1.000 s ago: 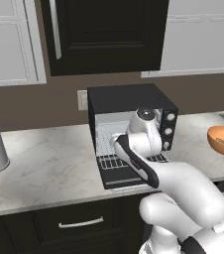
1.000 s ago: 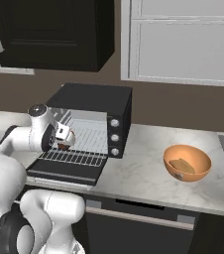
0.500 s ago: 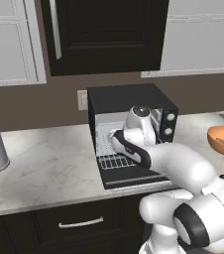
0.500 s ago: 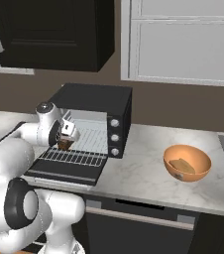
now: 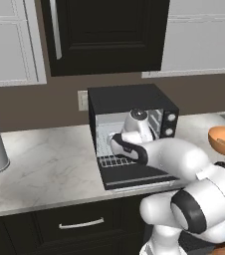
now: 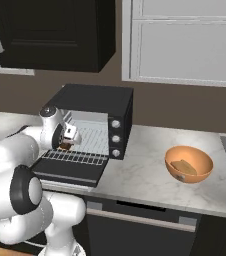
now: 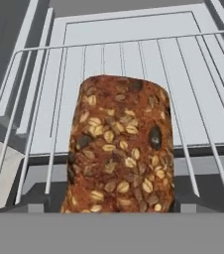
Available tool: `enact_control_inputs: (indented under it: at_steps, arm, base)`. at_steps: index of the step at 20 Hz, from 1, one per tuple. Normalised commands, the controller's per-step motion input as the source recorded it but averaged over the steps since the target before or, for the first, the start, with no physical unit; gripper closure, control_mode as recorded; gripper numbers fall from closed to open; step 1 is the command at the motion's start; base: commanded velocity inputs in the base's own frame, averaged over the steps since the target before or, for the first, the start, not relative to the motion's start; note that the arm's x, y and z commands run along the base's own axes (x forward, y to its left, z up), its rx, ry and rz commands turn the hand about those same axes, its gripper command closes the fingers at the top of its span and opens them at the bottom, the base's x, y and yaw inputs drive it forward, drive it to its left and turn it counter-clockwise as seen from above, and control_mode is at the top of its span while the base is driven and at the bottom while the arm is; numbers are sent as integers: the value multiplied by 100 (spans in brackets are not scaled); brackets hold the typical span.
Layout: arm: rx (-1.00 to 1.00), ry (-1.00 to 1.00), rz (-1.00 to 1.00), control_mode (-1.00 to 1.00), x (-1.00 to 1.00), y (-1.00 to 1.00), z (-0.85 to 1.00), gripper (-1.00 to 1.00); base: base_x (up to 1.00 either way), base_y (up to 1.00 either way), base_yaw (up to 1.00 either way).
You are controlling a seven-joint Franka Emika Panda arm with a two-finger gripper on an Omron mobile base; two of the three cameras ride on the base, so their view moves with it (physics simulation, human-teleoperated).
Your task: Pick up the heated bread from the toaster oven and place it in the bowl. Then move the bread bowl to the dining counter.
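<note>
Where door hangs open, gripper (image 6: 68,141) reaches into toaster oven (image 6: 92,125).

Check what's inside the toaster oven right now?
Inside the oven: a wire rack with the seeded dark bread lying flat on it, and the hand reaching in at the bread. The arm covers part of the cavity from the left; the bread's near end is cut off in the hand view.

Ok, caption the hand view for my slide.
Seeded dark-brown bread lying flat on the toaster oven's wire rack, seen close from the hand camera.
</note>
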Motion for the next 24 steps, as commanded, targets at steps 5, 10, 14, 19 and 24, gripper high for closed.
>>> enact_control_inputs:
  at_steps: [5,10,14,19,24]
  arm:
    - [0,4,0,-100,-31,-5,0,100]
    - [8,-8,-6,-100,-100,-37,34,100]
    - [7,-21,-13,-100,-100,-58,73,100]
    - [1,-17,-15,-100,-100,-69,93,100]
    - [4,-4,-18,-100,-100,-85,100,100]
  base:
    - [0,0,0]
    - [0,0,0]
    - [0,0,0]
    - [0,0,0]
    - [0,0,0]
